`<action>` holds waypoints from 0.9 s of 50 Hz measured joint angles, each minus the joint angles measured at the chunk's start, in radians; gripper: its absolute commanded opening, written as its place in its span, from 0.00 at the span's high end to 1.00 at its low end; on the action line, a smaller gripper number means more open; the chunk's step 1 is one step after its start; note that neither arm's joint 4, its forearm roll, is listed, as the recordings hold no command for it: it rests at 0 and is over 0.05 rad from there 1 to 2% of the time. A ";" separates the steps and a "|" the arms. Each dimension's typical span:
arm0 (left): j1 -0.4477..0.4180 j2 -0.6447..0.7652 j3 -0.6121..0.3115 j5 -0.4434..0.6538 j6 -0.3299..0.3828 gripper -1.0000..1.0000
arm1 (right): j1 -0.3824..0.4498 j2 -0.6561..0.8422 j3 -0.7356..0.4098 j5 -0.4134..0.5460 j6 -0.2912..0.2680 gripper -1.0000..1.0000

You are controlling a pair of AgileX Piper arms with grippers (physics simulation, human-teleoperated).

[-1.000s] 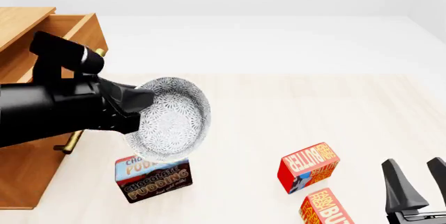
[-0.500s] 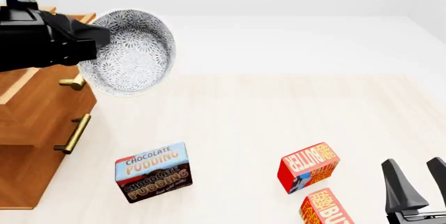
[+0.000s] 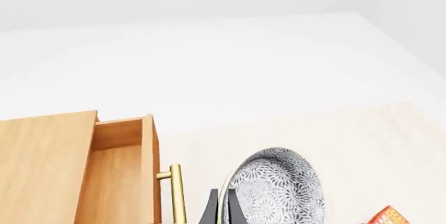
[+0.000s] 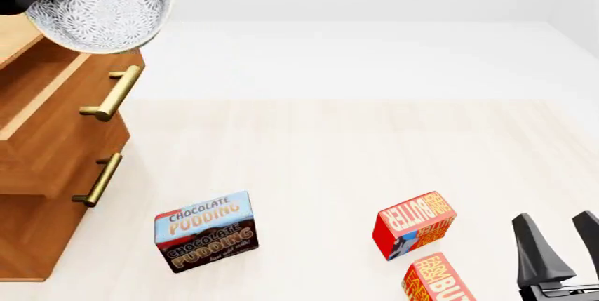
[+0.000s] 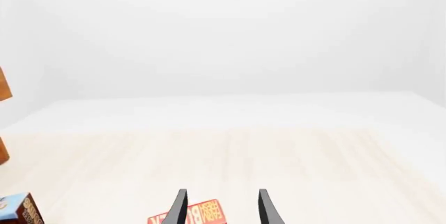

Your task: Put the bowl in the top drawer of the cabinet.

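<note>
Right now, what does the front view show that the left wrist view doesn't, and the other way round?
Only the front view shows the chocolate pudding box, the lower drawer's handle and the open right gripper, idle near the table's front edge. Only the left wrist view shows the left gripper with its fingers clamped on the bowl's rim, and the inside of the open top drawer. Both show the bowl, tilted on edge and held up near the cabinet, the top drawer's brass handle and a red butter box.
</note>
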 measured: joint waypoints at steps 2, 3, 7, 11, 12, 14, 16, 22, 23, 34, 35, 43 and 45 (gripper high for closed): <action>0.030 0.010 -0.011 -0.008 0.000 1.00 | 0.000 0.000 0.000 0.000 0.000 0.00; 0.047 0.016 -0.016 -0.013 0.002 1.00 | 0.000 0.000 0.000 0.000 0.000 0.00; 0.111 0.042 -0.037 -0.035 -0.006 1.00 | 0.001 0.000 0.000 -0.001 0.001 0.00; 0.160 0.064 -0.059 -0.050 -0.022 1.00 | 0.001 0.000 0.000 -0.001 0.001 0.00; 0.171 0.069 -0.064 -0.054 -0.026 1.00 | 0.001 0.000 0.000 -0.001 0.001 0.00; 0.192 0.077 -0.074 -0.062 -0.036 1.00 | 0.001 0.000 0.000 -0.001 0.001 0.00; 0.212 0.085 -0.082 -0.069 -0.047 1.00 | 0.001 0.000 0.000 -0.001 0.001 0.00; 0.260 0.104 -0.100 -0.090 -0.084 1.00 | 0.002 0.000 0.000 -0.002 0.001 0.00; 0.266 0.105 -0.101 -0.093 -0.090 1.00 | 0.002 0.000 0.000 -0.003 0.001 0.00; 0.297 0.113 -0.064 -0.147 -0.202 1.00 | 0.003 0.000 0.000 -0.005 0.002 0.00; 0.298 0.113 -0.058 -0.154 -0.214 1.00 | 0.003 0.000 0.000 -0.005 0.002 0.00; 0.321 0.109 0.001 -0.214 -0.308 1.00 | 0.003 0.000 0.000 -0.005 0.002 0.00; 0.331 0.108 0.015 -0.229 -0.330 1.00 | 0.003 0.000 0.000 -0.006 0.002 0.00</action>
